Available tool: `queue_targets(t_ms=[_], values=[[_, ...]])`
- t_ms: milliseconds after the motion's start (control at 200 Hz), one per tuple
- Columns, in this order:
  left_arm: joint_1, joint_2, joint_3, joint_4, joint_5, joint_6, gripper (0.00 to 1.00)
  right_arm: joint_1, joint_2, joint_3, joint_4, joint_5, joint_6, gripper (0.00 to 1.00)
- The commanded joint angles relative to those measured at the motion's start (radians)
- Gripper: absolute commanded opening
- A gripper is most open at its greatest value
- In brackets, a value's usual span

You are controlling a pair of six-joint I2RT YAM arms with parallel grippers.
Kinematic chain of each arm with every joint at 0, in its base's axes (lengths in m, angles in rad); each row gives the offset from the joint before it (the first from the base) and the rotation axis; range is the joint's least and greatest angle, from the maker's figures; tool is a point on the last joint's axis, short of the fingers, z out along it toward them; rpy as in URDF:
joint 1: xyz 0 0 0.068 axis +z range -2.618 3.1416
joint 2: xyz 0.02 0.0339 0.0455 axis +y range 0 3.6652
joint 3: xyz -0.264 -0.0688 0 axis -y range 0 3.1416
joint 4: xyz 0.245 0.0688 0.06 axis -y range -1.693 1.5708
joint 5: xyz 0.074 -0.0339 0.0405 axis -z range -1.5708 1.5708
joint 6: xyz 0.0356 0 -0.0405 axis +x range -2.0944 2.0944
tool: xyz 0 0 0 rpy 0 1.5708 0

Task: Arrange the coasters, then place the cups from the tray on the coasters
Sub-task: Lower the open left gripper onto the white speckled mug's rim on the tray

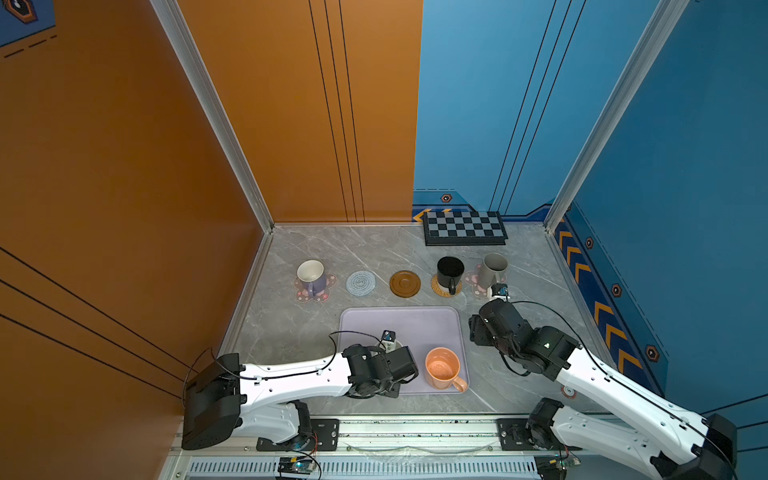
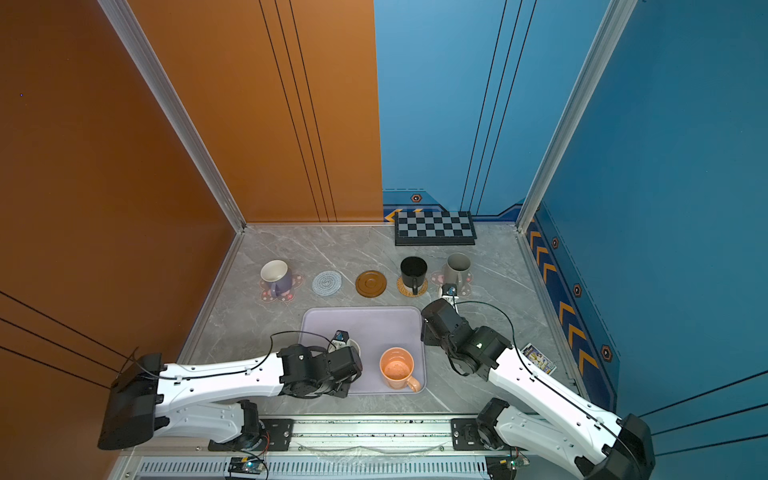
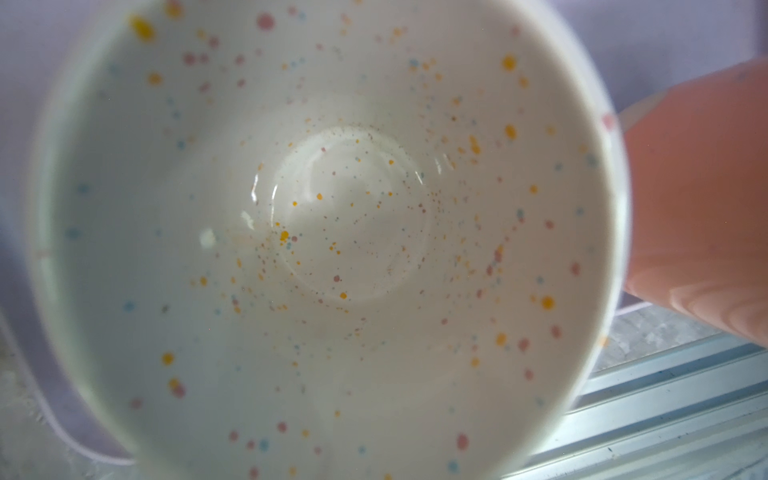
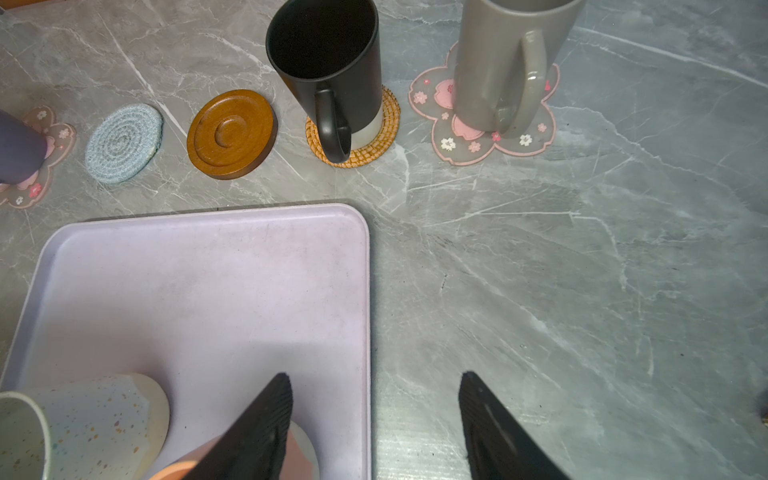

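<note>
Five coasters sit in a row on the surface [image 1: 291,332], far side of the tray [image 1: 407,324]. Left to right: left pink flower coaster [image 1: 322,296] w/ lavender cup [image 1: 311,276] on it; grey-white spiral coaster [image 1: 360,283], bare; brown wooden coaster [image 1: 404,284], bare; rattan coaster [image 1: 440,291] w/ black cup [image 1: 450,271]; right pink flower coaster [image 1: 473,281] w/ grey cup [image 1: 493,269]. Two cups sit at the tray's near end: orange cup [image 1: 442,368] at near right, handle pointing near-right, & white speckled cup [image 3: 332,249] just left of it, mostly hidden in both top views under the left end effector [image 1: 390,341]. Left wrist cam looks straight into the speckled cup, orange cup's wall beside it; no fingers show there, so can't tell if that end effector is released, clenched or grasping the cup. Right end effector [image 4: 376,375] hangs over the surface just off the tray's far-right corner, on the near side of the grey cup's coaster; fingers [image 4: 266,424] stand apart w/ nothing btwn them, i.e. released. Chequered board [image 1: 464,228] lies at the far edge by the back wall.
</note>
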Motion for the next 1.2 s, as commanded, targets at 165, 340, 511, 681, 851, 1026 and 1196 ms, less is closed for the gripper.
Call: queue_targets(t_ms=[165,340,511,681,851,1026,1196], values=[[-0.010,-0.001,0.003,0.018,-0.030,0.000,0.30,-0.007,-0.015,-0.006,0.001,-0.014,0.008,0.67],[-0.007,-0.005,-0.015,0.042,-0.026,-0.004,0.23,-0.008,-0.007,0.000,0.001,-0.020,0.011,0.67],[-0.009,0.001,-0.021,0.043,-0.026,-0.003,0.13,-0.008,-0.008,-0.001,0.001,-0.020,0.012,0.67],[-0.010,0.006,-0.027,0.043,-0.026,0.008,0.14,-0.012,-0.018,0.002,-0.003,-0.015,0.010,0.67],[-0.007,-0.005,-0.034,0.043,-0.032,0.011,0.13,-0.019,-0.021,0.004,-0.006,-0.011,0.010,0.67],[-0.004,-0.010,-0.051,0.043,-0.039,-0.005,0.00,-0.023,-0.020,0.008,-0.008,-0.013,0.009,0.67],[-0.002,-0.006,-0.057,0.042,-0.037,-0.006,0.00,-0.026,-0.019,0.013,-0.009,-0.016,0.007,0.67]])
